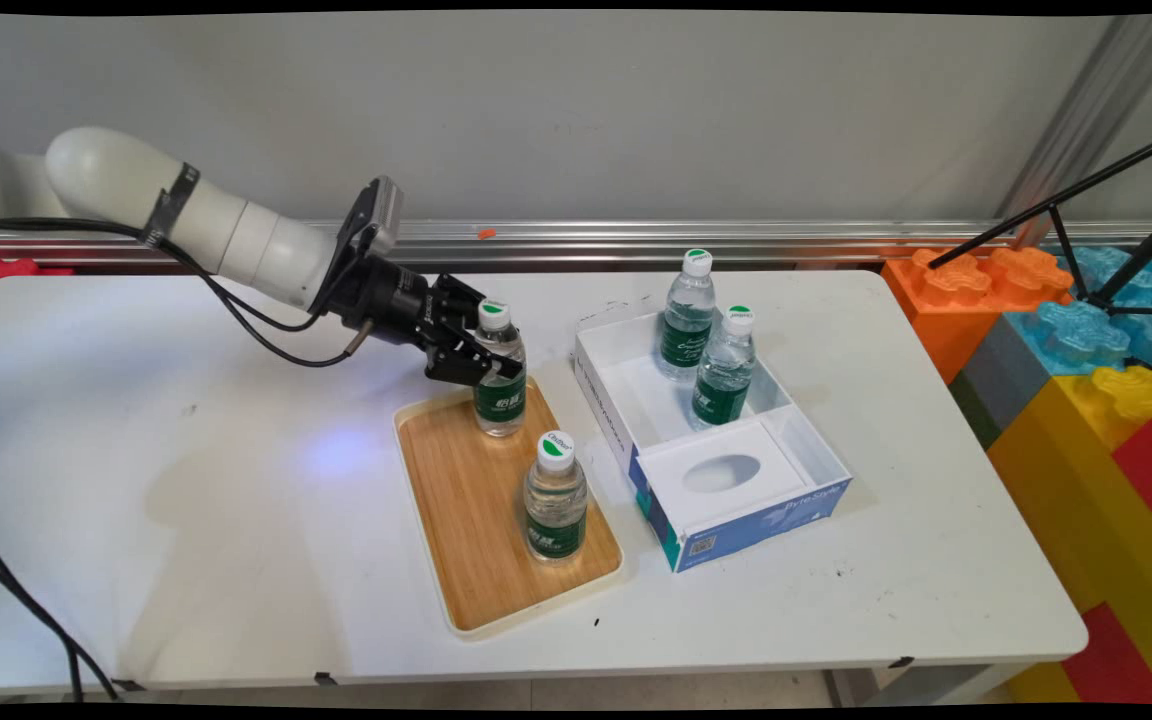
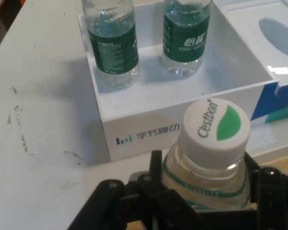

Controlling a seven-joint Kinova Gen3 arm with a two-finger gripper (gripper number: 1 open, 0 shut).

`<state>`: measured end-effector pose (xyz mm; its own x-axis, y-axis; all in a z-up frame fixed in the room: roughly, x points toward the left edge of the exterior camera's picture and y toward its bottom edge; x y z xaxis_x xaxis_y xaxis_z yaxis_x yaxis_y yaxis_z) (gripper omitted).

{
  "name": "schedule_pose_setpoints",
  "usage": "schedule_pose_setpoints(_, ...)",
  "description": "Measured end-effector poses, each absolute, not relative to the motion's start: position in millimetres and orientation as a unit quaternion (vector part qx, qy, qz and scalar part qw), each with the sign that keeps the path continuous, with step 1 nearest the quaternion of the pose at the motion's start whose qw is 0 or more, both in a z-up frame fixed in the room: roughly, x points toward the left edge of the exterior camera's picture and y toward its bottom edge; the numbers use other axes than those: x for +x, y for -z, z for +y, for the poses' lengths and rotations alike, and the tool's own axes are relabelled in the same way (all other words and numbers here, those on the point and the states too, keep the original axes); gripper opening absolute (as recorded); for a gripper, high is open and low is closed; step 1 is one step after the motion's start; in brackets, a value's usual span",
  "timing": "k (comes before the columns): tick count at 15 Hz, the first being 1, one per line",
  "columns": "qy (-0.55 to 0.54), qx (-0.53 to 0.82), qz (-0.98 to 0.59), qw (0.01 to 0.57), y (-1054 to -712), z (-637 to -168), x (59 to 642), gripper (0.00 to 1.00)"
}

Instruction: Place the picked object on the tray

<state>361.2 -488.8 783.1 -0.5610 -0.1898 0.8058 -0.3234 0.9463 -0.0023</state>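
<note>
At the centre of the frame, the black gripper (image 1: 481, 355) is clamping a small water bottle (image 1: 499, 372) just below its shoulder, its fingers pressing in from either side while the bottle's base is sitting on the far end of a wooden tray (image 1: 466, 520). The hand view is showing the same bottle's white-and-green cap (image 2: 216, 125) rising between the black linkage, which suggests the grip is taken high so the label stays clear. A second bottle (image 1: 555, 497) is standing upright nearer the tray's lower right corner, well apart from the first. Just to the right, an open white box (image 1: 608, 400) (printed in blue along its side) is holding two more bottles (image 1: 687, 316) (image 1: 725, 366) upright side by side in its far compartment, with an oval-cut white insert (image 1: 721, 475) filling its near end. Everything is resting on a white table (image 1: 186, 500), lightly scuffed. Behind it a grey wall and a metal rail are running across the frame; oversized coloured building blocks (image 1: 1086, 380) are stacking up at the right edge.
</note>
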Motion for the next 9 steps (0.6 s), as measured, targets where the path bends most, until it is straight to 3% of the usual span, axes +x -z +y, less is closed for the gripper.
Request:
schedule_pose_setpoints(3,-0.076,0.145,-0.880,0.446,-780.1,-488.8,360.9,0.00)
schedule_pose_setpoints(4,-0.076,0.145,-0.880,0.446,-779.3,-489.0,360.6,1.00)
schedule_pose_setpoints(9,-0.076,0.143,-0.880,0.447,-776.4,-489.1,360.0,1.00)
